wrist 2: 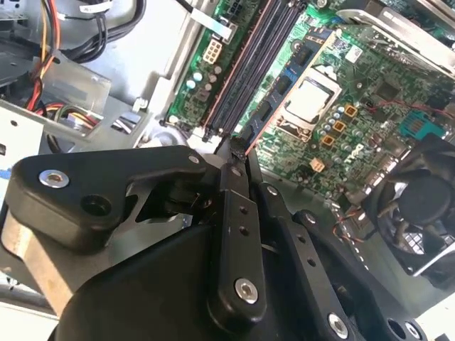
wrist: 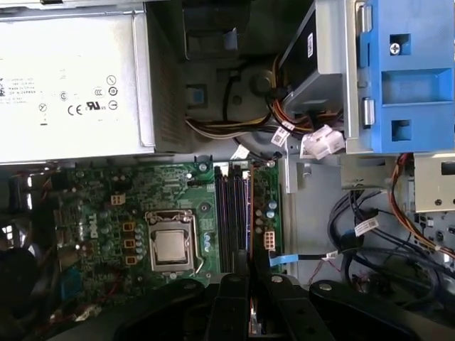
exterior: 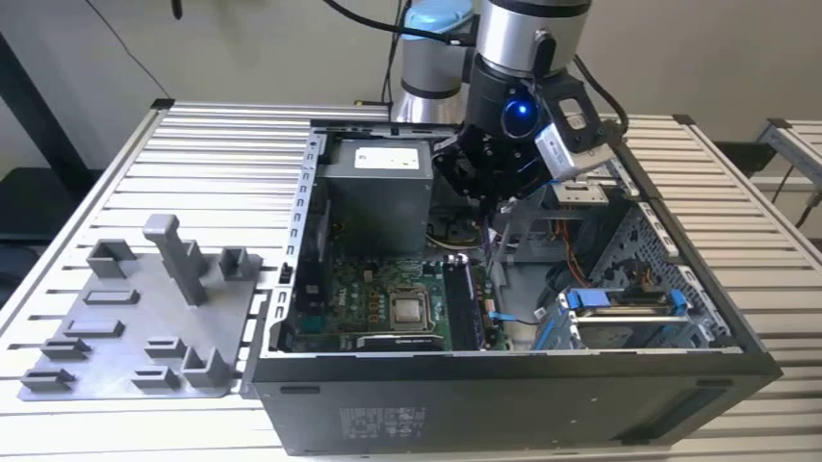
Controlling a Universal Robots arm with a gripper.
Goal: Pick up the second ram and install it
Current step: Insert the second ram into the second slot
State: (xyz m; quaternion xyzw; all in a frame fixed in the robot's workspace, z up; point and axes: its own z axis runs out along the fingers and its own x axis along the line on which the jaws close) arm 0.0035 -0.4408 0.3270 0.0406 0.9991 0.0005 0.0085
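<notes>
Grey holder tray point(exterior: 129, 327) near bench point(exterior: 231, 135) edge at the exterior view's left: no stick in it, so pick-up judged done. Right of it, open computer case point(exterior: 514, 395). Gripper point(exterior: 495, 200) inside case, above memory slots point(wrist: 232, 213), clenched on second ram point(wrist: 250, 316). Ram seen edge-on: thin dark-green sliver between fingers, apparently not yet seated. Insertion judged left to do.

Arm point(exterior: 525, 43) upright, jaws pressed together
</notes>
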